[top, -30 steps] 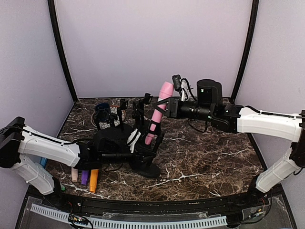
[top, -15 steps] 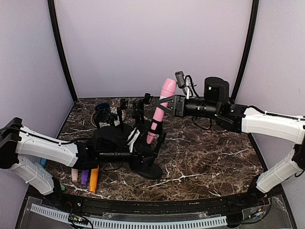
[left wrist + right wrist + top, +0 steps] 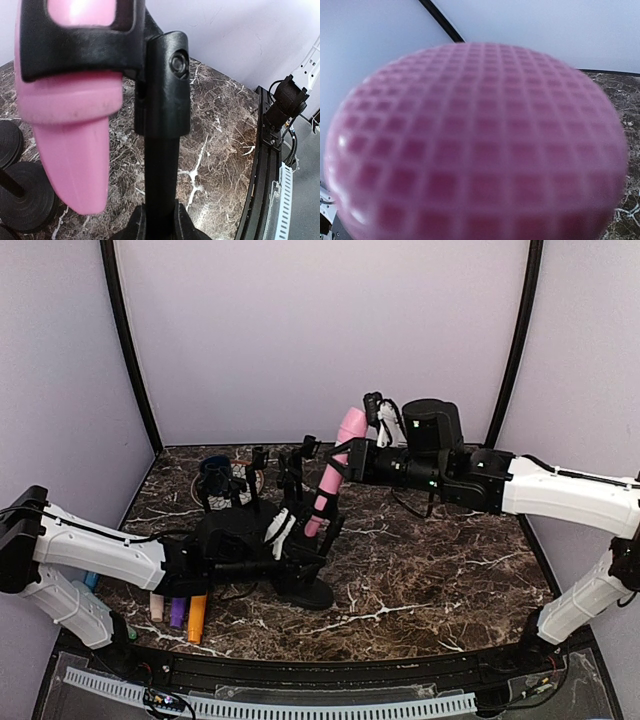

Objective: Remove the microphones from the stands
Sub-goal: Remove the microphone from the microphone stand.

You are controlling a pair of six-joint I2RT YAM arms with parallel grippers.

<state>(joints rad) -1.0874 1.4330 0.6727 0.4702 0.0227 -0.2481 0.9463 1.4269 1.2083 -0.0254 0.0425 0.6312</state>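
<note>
The pink microphone (image 3: 334,472) leans in the black clip (image 3: 80,40) of the black stand (image 3: 305,585) at the table's middle. Its lower end (image 3: 75,150) hangs below the clip. My left gripper (image 3: 160,222) is shut on the stand's pole (image 3: 161,165), a little below the clip. From the right, my right gripper (image 3: 343,462) reaches in and its fingers close across the microphone's body just under the head. In the right wrist view the mesh head (image 3: 475,145) fills the picture and hides the fingers.
Several coloured markers (image 3: 185,612) lie by the left arm near the front edge. Other small black stands (image 3: 215,480) crowd the back left, with round black bases (image 3: 25,200) close to the held stand. The front rail (image 3: 270,175) runs along the table's near edge.
The right arm shifted a little right and up, then came back; the microphone's head rocked slightly with it. The left arm and the stand stayed put.
</note>
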